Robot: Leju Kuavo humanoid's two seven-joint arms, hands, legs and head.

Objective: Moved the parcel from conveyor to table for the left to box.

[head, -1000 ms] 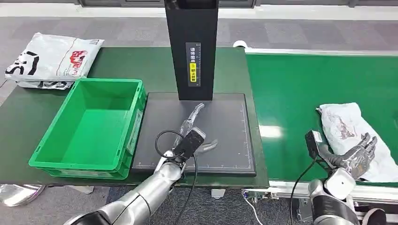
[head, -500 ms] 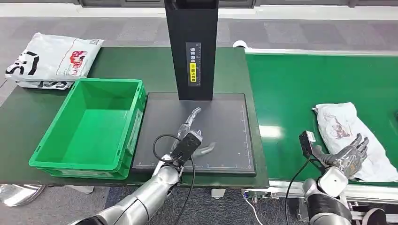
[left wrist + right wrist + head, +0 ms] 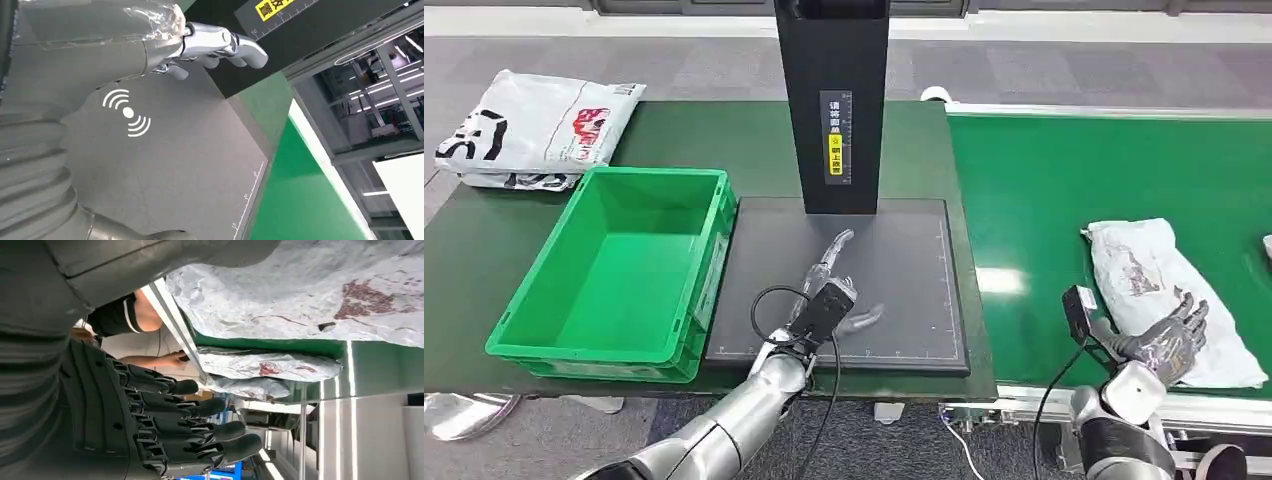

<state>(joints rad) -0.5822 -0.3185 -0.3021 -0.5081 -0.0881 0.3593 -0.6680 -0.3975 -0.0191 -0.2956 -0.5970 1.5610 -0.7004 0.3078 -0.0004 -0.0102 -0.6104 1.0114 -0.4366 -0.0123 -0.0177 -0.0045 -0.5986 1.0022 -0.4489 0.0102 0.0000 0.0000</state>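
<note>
Green crate (image 3: 614, 270) — just left of our left hand (image 3: 839, 290), which hovers over the dark mat (image 3: 904, 300), fingers spread, holding nothing. Further right, on the green conveyor (image 3: 1064, 190), our right hand (image 3: 1169, 340) — fingers apart, also holding nothing — sits at the near edge of the white parcel (image 3: 1149, 270).

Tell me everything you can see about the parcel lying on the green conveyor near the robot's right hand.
The parcel is a soft, crinkled white-grey plastic mailer bag with faint reddish-brown print on its top. It lies flat on the green conveyor belt, long axis slanting from the far left toward the near right. The right hand is over its near end with fingers apart, not closed around it; whether it touches the bag cannot be told. In the right wrist view the wrinkled skin fills the upper right.
</note>
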